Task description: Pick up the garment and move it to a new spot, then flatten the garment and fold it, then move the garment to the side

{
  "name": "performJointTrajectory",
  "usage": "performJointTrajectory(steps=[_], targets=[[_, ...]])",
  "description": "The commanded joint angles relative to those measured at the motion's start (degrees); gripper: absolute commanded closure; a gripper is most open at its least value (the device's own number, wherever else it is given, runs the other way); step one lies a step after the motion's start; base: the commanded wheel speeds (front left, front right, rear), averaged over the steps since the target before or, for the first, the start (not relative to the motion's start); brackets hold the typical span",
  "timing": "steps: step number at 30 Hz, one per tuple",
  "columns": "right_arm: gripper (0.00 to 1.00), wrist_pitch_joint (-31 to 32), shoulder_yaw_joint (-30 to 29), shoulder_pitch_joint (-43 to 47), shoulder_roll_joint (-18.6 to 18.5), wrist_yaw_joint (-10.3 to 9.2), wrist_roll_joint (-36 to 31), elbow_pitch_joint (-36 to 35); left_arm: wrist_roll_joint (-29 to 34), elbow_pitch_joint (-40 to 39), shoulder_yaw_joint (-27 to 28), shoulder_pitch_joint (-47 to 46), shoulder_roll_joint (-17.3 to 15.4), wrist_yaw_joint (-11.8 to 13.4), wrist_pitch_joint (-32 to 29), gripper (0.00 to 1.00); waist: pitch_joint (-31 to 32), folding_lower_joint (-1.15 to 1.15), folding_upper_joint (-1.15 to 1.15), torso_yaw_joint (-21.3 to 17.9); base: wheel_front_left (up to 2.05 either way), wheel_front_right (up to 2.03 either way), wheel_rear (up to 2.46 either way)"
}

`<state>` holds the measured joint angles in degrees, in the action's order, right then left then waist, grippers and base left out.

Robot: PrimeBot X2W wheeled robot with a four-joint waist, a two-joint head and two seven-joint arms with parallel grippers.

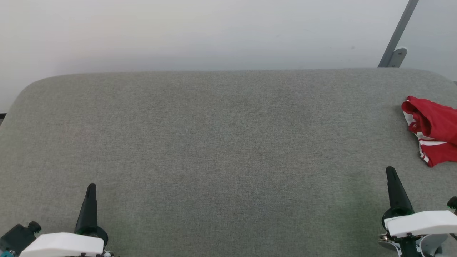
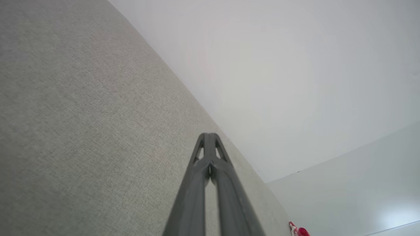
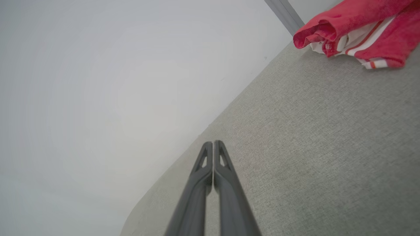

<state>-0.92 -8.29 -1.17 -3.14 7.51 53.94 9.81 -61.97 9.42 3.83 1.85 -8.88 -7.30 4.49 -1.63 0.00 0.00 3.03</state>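
The garment [image 1: 433,130] lies bunched at the far right edge of the grey fabric table [image 1: 221,142], red with white striped trim, partly cut off by the frame; no lettering shows. It appears again in the right wrist view, garment [image 3: 357,29], top right, and as a small red scrap [image 2: 298,230] in the left wrist view. My right gripper [image 1: 391,172] stands shut and empty just below and left of the garment, apart from it. My left gripper [image 1: 91,188] is shut and empty at the lower left, far from the garment. Both pairs of fingers press together in the wrist views [image 2: 209,136] [image 3: 213,144].
A pale wall rises behind the table's far edge. A grey slanted post with a bracket [image 1: 396,39] stands at the back right. The table's corners are rounded, and its wide middle is bare fabric.
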Motion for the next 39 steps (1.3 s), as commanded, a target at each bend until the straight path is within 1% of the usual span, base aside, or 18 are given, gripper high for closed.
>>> performJointTrajectory(steps=[1, 29, 39], targets=[[1.00, 0.51, 0.05, -1.37, 0.00, -0.01, 2.09, -0.25, -2.01, -0.28, 0.40, -1.55, -0.08, -0.13, -0.57, 1.00, 0.04, 0.00, 0.00, -0.07, 0.00, 0.00, 0.00], [1.00, 3.69, 0.82, -3.24, 0.14, -0.01, 18.49, 1.78, -15.24, 1.89, 1.12, -4.70, 2.40, -0.21, -5.06, 1.00, 0.56, 0.00, 0.00, -1.17, 0.00, 0.00, 0.00], [1.00, 4.66, 1.08, -3.66, 0.17, -0.02, 23.41, 2.42, -19.21, 2.56, 1.39, -5.66, 3.16, -0.24, -6.47, 1.00, 0.75, 0.00, 0.00, -1.56, 0.00, 0.00, 0.00]])
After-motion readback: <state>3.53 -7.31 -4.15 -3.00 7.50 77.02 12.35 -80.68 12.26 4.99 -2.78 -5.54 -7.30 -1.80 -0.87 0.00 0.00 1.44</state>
